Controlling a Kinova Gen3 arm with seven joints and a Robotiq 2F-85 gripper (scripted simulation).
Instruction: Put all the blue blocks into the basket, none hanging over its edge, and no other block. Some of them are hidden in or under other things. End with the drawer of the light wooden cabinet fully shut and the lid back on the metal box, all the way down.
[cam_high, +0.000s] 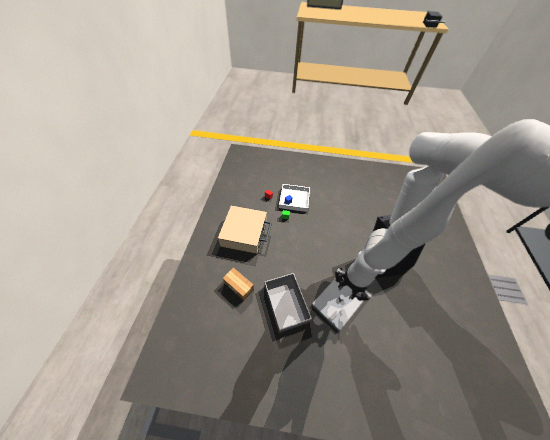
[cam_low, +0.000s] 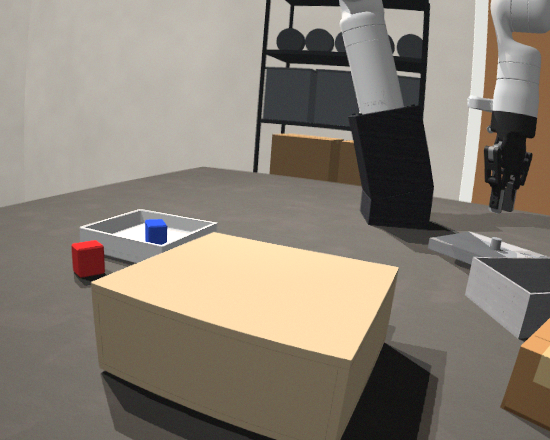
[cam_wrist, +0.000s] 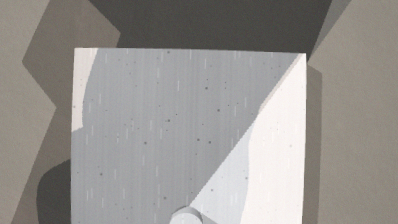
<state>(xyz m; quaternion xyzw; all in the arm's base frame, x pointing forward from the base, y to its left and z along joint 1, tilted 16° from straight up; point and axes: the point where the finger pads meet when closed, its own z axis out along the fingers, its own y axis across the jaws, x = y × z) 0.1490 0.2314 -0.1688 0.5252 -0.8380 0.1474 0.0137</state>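
Observation:
The white basket (cam_high: 301, 199) (cam_low: 107, 243) holds one blue block (cam_high: 288, 199) (cam_low: 156, 232). The light wooden cabinet (cam_high: 243, 225) (cam_low: 245, 295) looks shut in the top view; its drawer front is hidden in the exterior view. The grey metal box (cam_high: 268, 294) (cam_low: 495, 295) stands without its lid, and no block shows in it. The lid (cam_high: 327, 306) (cam_low: 462, 245) (cam_wrist: 150, 110) lies on the table beside the box, knob (cam_low: 496, 243) (cam_wrist: 186, 217) up. My gripper (cam_low: 502, 207) is part-open and empty, above the lid and not touching it. No other blue block shows.
A red block (cam_high: 268, 194) (cam_low: 88, 259) stands beside the basket, and a green block (cam_high: 285, 215) stands between basket and cabinet. A small orange-brown box (cam_high: 238, 284) (cam_low: 525, 372) lies between the cabinet and the metal box. The arm's black base is behind the lid.

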